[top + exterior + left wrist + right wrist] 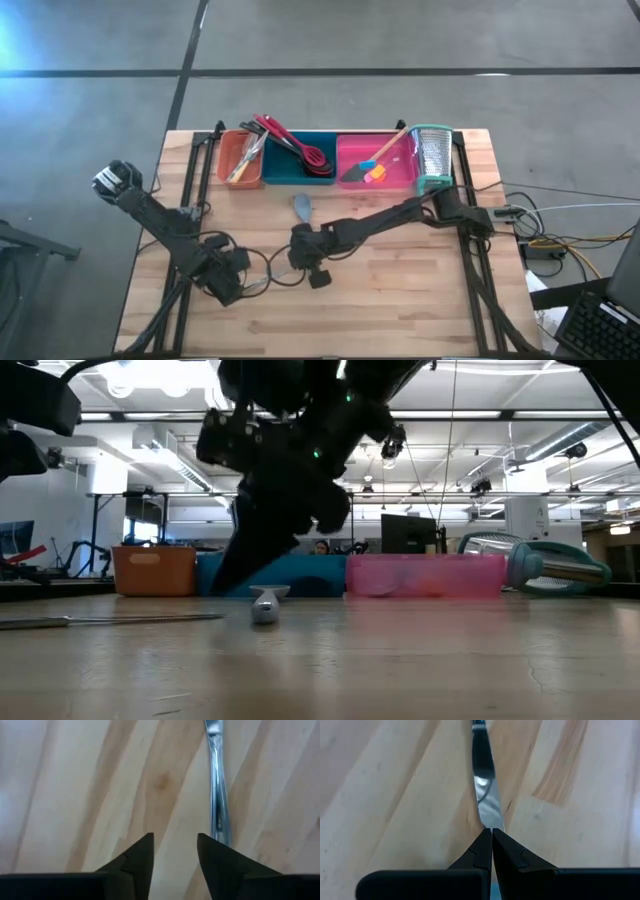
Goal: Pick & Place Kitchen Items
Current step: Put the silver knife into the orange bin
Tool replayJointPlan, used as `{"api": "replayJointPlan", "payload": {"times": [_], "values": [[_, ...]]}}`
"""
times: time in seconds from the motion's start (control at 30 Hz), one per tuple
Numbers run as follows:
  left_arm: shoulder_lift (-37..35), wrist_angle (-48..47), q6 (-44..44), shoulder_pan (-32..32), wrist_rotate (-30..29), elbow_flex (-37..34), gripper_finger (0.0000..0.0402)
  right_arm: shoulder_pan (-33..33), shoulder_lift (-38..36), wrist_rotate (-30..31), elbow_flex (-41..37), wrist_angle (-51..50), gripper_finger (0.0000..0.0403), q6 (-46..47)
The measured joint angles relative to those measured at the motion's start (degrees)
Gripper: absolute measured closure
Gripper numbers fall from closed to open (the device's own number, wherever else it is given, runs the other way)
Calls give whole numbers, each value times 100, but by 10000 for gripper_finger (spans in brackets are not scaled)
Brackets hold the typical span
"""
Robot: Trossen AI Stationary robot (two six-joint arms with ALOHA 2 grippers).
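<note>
A slim metal knife [218,785] lies flat on the wood; in the low view it is the long metal strip [110,620] at the left. My left gripper [175,837] points down near the table's front left [228,285]. It is open with bare wood between its fingers, and the knife runs past the outer side of one finger. A small grey utensil [300,207] lies mid-table in front of the teal tray, also visible in the low view [265,605]. My right gripper [492,830] is shut and slants down toward the knife's blade tip. My right gripper's shut fingertips [482,842] stand at the knife's blade tip, coming slanting from the table's right side. The tips cover the spot, so I cannot tell whether they touch it. My left gripper touches nothing.
Along the far edge stand an orange tray [240,158], a teal tray [298,160] and a pink tray [375,162], all holding utensils. A metal grater [432,155] lies at the far right. Cables [262,270] trail between the arms.
</note>
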Motion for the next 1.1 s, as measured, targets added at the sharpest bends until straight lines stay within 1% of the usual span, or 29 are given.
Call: {"api": "replayJointPlan", "payload": {"times": [0.1,0.2,1.1], "values": [[0,-7,-10,0,177,0,233,-17,59,-37,-1,-5,395,22],[0,-15,-11,0,206,0,228,-26,50,-39,-4,49,395,26],[-16,-64,-10,11,410,-2,227,-106,52,-39,-25,159,395,201]]}}
